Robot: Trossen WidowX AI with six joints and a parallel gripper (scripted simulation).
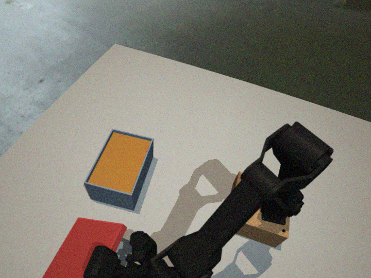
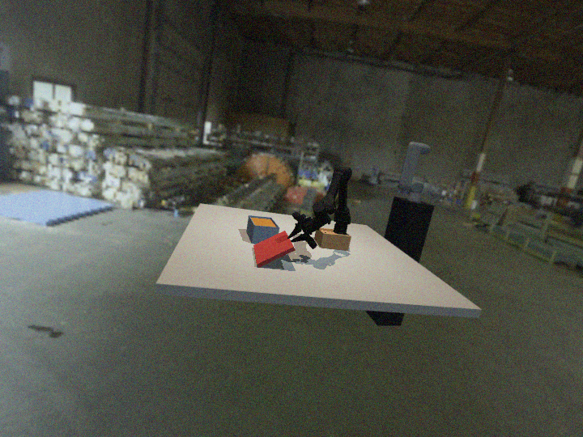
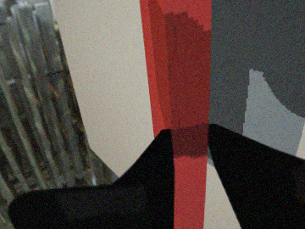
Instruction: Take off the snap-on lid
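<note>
exterior view shows the gripper [image 2: 292, 238] [image 3: 188, 135] is gripping the tilted red lid [image 1: 70, 242] [image 2: 273, 249] [image 3: 191, 76], with the open box [image 1: 111, 191] [image 2: 262, 231] beyond it.

The arm's block [image 1: 254, 231] [image 2: 333, 241] looks like grained wood, the lid [image 1: 70, 242] [image 2: 273, 249] [image 3: 191, 85] perhaps smooth matt plastic

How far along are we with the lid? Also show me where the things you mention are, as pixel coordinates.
Done: the lid is off; the storage box [image 1: 111, 194] [image 2: 260, 233] stands open, orange showing inside.
In hand: the gripper [image 3: 188, 135] is shut on the red lid [image 1: 70, 242] [image 2: 273, 249] [image 3: 191, 85], which slants above its shadow.
Left: level the lid, lay it flat right side up, then release. Whether its low edge touches the table, I can't tell.
</note>
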